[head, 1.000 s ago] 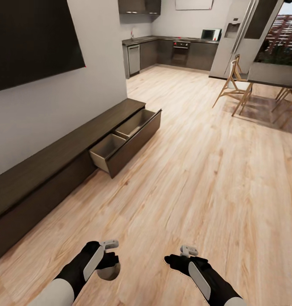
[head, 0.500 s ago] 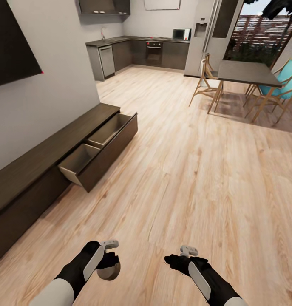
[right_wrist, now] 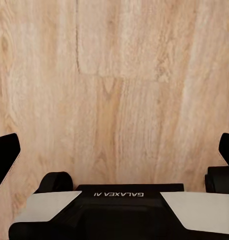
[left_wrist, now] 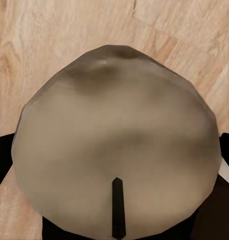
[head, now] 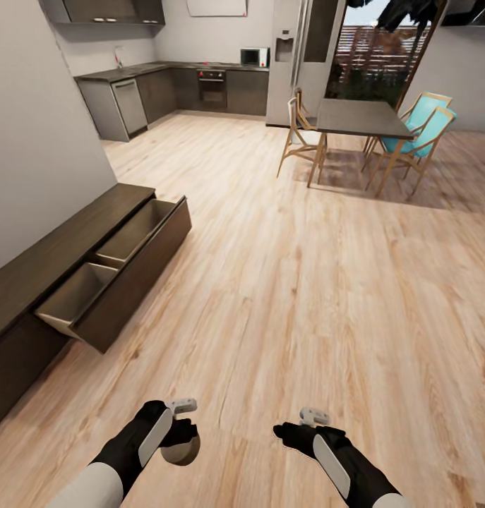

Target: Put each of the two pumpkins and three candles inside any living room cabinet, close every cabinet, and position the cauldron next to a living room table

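Meanwhile carried a stubby pale grey-white candle (left_wrist: 114, 150) between left fingers (head: 180, 429), ready for the long dark-brown wood cabinet (head: 66, 247)'s open drawer nearby; kept right fingers (head: 290, 429) wide, empty.

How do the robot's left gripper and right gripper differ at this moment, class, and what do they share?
The left gripper is shut on a pale candle; the right gripper holds nothing. In the left wrist view the candle blocks most of the floor; in the right wrist view, bare wooden floor shows between wide-apart fingers. Both are black and hover low over the floor.
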Controlling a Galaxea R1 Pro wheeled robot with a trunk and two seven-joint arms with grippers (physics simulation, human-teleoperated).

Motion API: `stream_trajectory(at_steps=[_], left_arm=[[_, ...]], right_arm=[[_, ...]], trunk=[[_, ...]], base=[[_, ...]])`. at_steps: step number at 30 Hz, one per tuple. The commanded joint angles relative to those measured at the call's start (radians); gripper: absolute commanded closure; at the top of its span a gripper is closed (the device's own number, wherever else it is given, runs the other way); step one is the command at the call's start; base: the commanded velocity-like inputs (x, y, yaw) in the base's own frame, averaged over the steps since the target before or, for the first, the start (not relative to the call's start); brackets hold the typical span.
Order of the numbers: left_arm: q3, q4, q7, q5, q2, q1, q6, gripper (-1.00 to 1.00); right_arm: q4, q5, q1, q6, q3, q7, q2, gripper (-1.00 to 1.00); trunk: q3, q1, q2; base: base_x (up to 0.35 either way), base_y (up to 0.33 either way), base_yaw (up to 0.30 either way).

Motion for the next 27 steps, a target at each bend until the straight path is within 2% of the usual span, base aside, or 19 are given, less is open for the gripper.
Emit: stream_trajectory(at_steps=[1,16,27], left_arm=[[-0.003,-0.002,0.009,0.011,0.001,0.000,0.003,1.00],[-0.003,-0.002,0.009,0.011,0.002,0.000,0.003,1.00],[-0.003,-0.002,0.009,0.011,0.002,0.000,0.003,1.00]], right_arm=[[-0.001,-0.009,-0.001,0.003,0.004,-0.007,0.000,-1.00],[-0.003,-0.009,-0.001,0.003,0.004,-0.009,0.000,-1.00],[-0.003,-0.008,-0.001,0.003,0.004,-0.009,0.000,-1.00]], trunk=[[0.000,0.001,0.000],[0.006,0.001,0.000],[0.006,0.001,0.000]], base=[[0.303,-0.038,-0.287],[0.306,-0.004,-0.274],[0.317,0.000,-0.046]])
